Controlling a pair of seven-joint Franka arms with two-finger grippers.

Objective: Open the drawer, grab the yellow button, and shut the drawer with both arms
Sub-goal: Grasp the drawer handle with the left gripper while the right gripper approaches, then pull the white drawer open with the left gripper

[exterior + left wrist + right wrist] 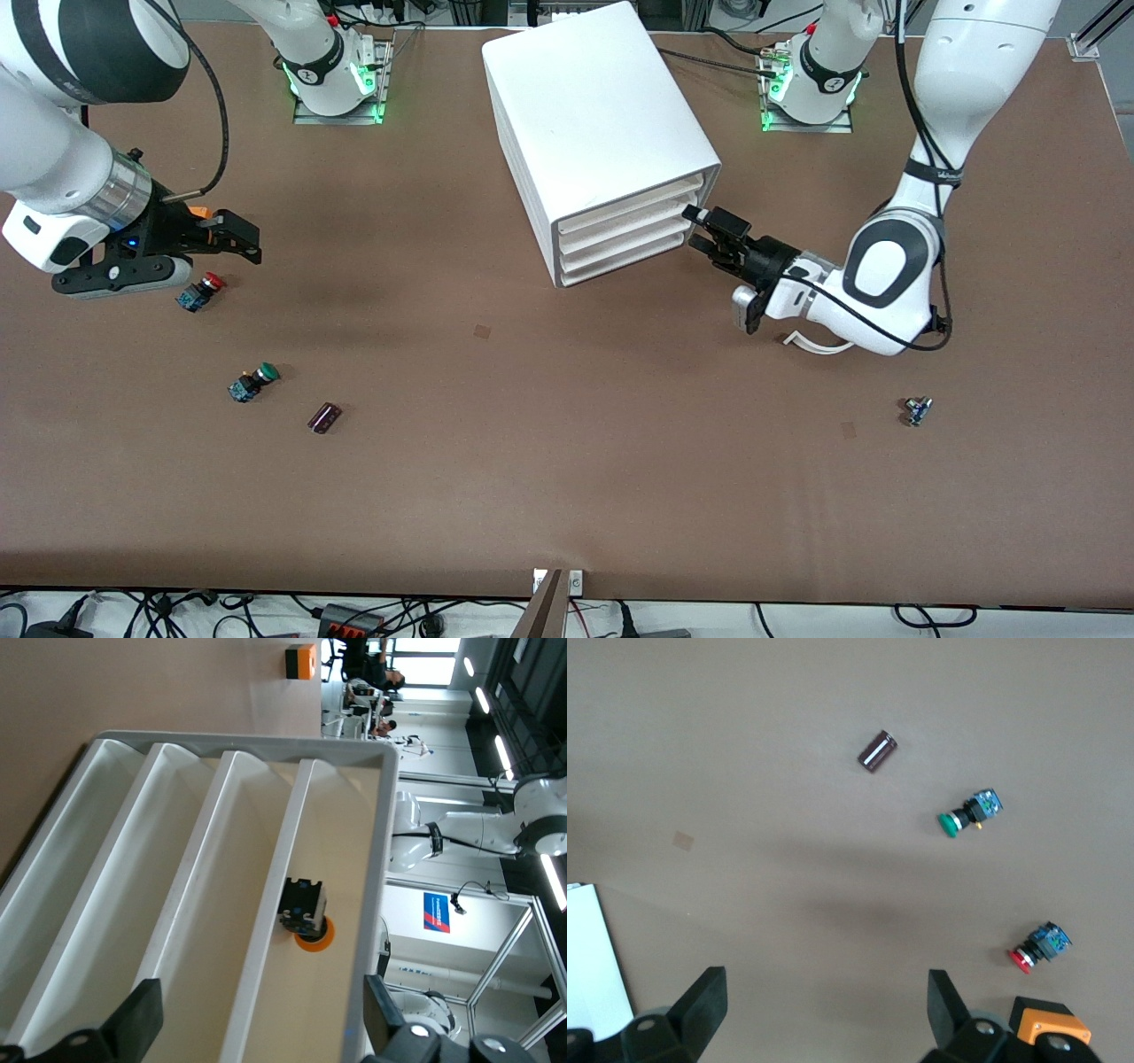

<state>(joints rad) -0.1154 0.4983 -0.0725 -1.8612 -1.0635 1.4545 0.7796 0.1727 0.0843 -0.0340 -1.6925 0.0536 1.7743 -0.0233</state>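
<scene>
The white cabinet [594, 115] stands at the middle of the table near the arms' bases, with four stacked drawers pushed in. My left gripper [700, 229] is open right in front of the drawer fronts. The left wrist view looks into the stack. The yellow-orange capped button [306, 914] lies in the top drawer [345, 842], ahead of the open left gripper [259, 1028], which touches nothing. My right gripper [244, 237] is open and empty in the air over the right arm's end of the table, close to a red-capped button [202, 291].
The red-capped button [1036, 948], a green-capped button [254, 382] and a dark cylinder [325, 417] lie at the right arm's end. A small blue-black part [918, 410] lies at the left arm's end, nearer the front camera than the left gripper.
</scene>
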